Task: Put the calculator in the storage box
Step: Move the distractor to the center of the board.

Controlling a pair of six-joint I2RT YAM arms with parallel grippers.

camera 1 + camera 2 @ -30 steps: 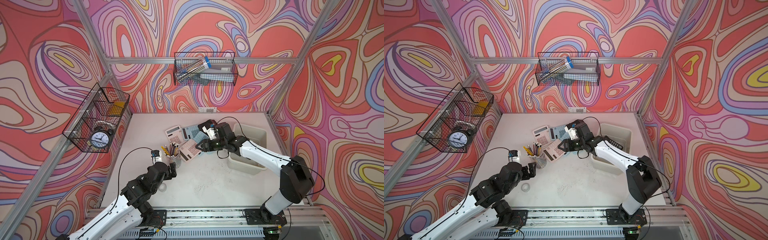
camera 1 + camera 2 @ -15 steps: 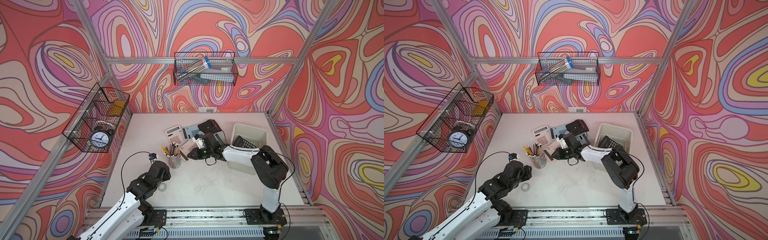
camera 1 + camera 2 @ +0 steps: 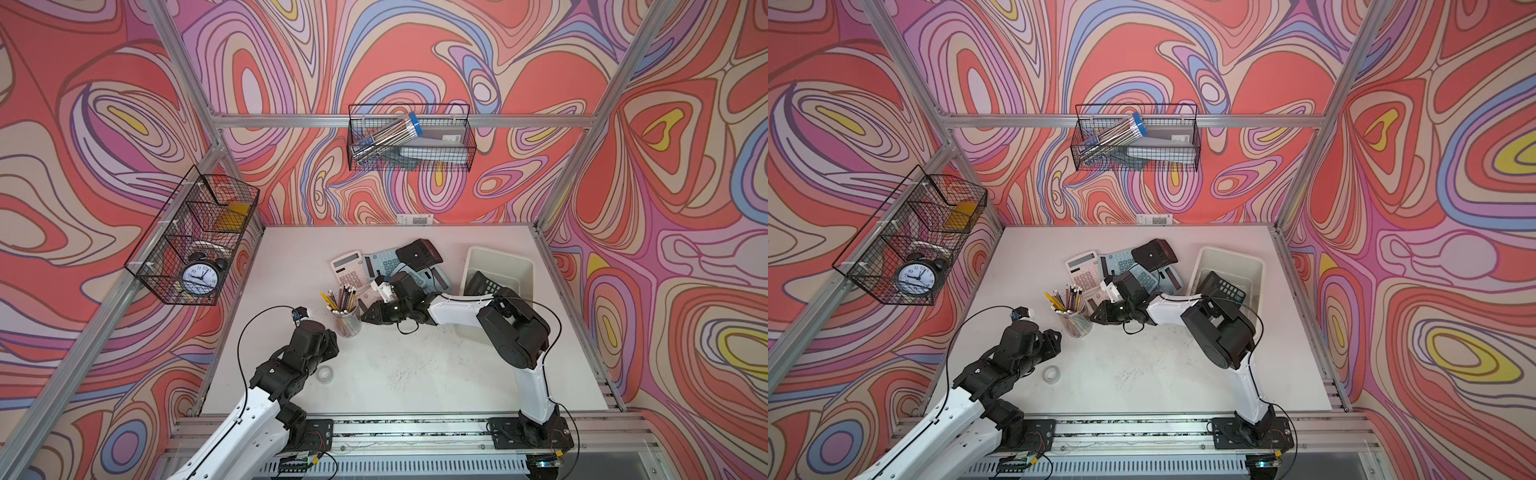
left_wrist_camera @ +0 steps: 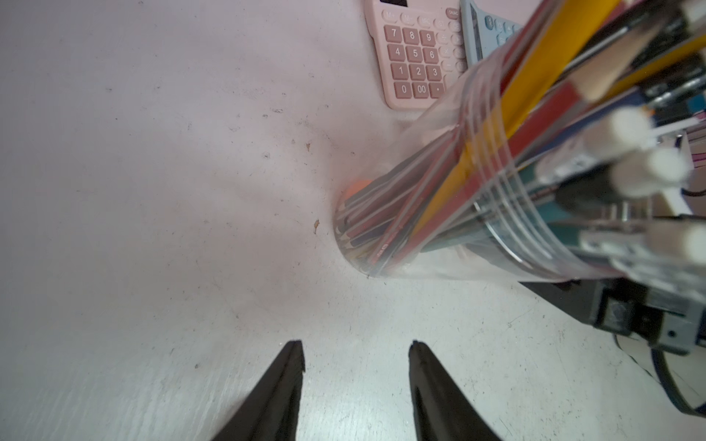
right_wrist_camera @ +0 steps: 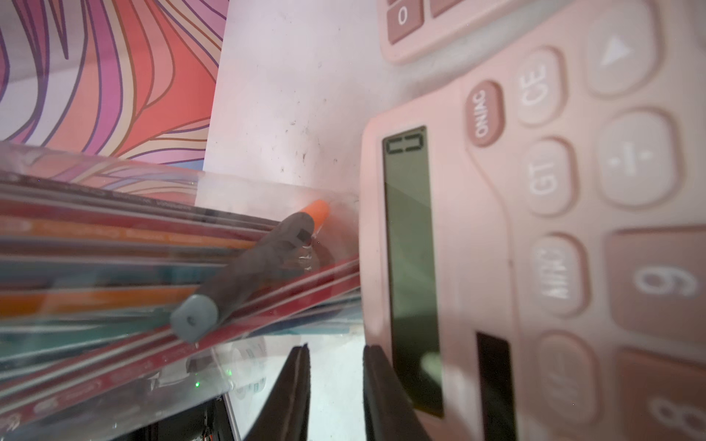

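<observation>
Bench: You see a white, scuffed bench (image 3: 415,374) under everything.
Wire baskets: 2 black ones hang on the walls. 1 is on the back wall (image 3: 409,141). 1 is on the left wall (image 3: 191,241).
Storage box: The storage box (image 3: 505,259) stands on the right side of the bench, just beside the pile of calculators.
Right gripper: Your right gripper (image 5: 336,347) is low, between the pencil cup and the pink calculator. Its fingers are only a little apart. You see bare bench in the gap, so it holds nothing. 1 finger is right at the screen end of the pink calculator; you cannot tell if it touches.
Left gripper: Your left gripper (image 4: 355,343) is spread apart over bare bench near the pencil cup, holding nothing.
Black calculator: It (image 3: 486,284) lies tilted inside the storage box, keys up.
Pink calculator: It (image 5: 535,248) lies flat on the bench, outside the box.
Other pink calculator: It (image 3: 351,272) lies flat, just past the pencil cup.
Blue calculators: 2 (image 3: 384,264) (image 3: 434,278) lie in the pile.
Pencil cup: The clear cup (image 3: 347,322) stands upright, full of pencils.
Clock: It (image 3: 199,277) sits in the left basket.
Tape roll: It (image 3: 325,374) lies flat beside your left arm.
</observation>
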